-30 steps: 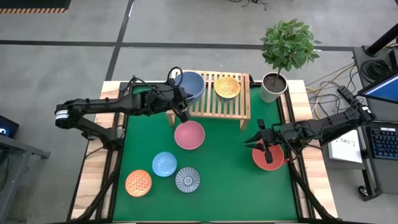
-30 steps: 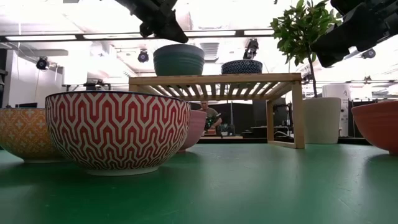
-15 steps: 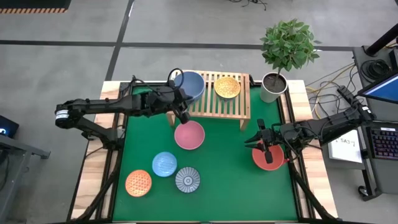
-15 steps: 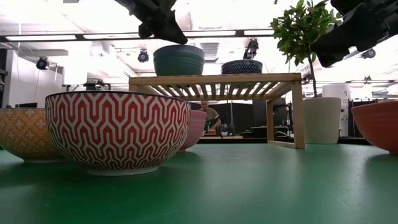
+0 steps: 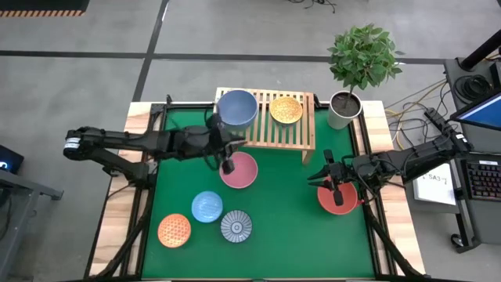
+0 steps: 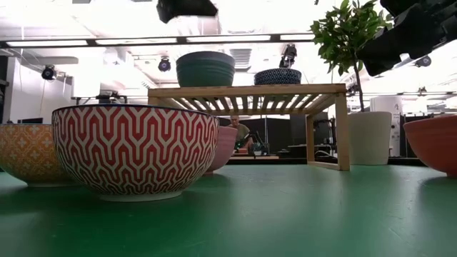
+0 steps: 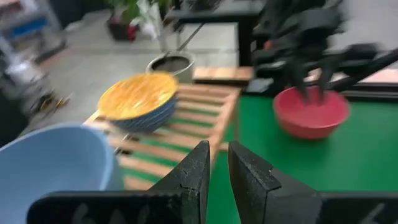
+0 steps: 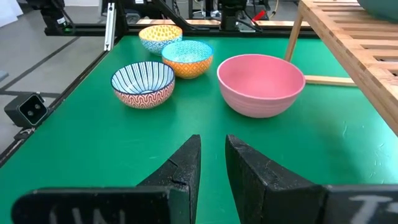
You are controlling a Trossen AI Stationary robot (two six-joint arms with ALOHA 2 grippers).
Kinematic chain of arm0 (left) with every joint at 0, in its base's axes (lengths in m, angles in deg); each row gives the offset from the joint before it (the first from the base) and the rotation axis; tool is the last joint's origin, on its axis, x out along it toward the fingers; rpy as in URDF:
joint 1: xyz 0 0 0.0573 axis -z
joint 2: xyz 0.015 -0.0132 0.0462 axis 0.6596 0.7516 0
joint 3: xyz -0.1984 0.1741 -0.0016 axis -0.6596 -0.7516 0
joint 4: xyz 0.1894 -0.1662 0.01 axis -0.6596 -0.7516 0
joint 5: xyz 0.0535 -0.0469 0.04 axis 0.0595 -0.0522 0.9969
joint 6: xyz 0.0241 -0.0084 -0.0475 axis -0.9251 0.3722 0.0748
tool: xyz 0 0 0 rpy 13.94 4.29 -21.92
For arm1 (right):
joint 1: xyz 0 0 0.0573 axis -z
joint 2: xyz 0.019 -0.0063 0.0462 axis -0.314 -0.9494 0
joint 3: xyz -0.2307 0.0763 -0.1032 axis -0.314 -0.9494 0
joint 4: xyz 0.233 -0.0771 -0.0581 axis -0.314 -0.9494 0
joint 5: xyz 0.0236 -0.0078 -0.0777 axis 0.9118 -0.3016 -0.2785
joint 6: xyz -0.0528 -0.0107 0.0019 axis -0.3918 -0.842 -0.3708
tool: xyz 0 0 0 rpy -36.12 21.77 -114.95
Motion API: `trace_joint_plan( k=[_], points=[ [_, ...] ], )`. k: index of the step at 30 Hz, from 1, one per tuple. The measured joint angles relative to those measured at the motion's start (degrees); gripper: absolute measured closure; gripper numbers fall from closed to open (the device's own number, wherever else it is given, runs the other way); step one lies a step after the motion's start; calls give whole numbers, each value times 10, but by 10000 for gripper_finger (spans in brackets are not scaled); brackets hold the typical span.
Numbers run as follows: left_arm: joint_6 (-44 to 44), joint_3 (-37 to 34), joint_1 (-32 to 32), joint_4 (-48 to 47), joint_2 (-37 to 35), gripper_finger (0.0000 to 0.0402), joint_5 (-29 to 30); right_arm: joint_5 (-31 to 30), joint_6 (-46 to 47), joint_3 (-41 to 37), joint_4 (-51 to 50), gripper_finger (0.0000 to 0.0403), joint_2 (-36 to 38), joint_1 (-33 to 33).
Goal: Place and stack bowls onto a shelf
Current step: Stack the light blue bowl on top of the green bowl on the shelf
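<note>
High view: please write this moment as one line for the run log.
left end effector: shut, empty, over pink bowl | right end effector: shut, over red bowl | shelf: slate blue bowl, yellow bowl

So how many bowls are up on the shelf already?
Two: the slate blue bowl and yellow bowl sit on the shelf. The left pincer hovers empty beside the pink bowl. Pink, red and three small bowls wait.
</note>
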Motion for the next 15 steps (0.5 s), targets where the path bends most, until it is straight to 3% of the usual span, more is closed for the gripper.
trace_joint_plan(
  k=[5,9,15],
  points=[
    [-1,-70,45,53,-51,361,2,-8,12,-1,14,339,0,0],
    [2,-138,74,107,-98,361,3,-57,22,1,55,339,-21,0],
    [-18,-275,102,319,-157,361,74,-93,12,68,92,339,-103,0]
  ],
)
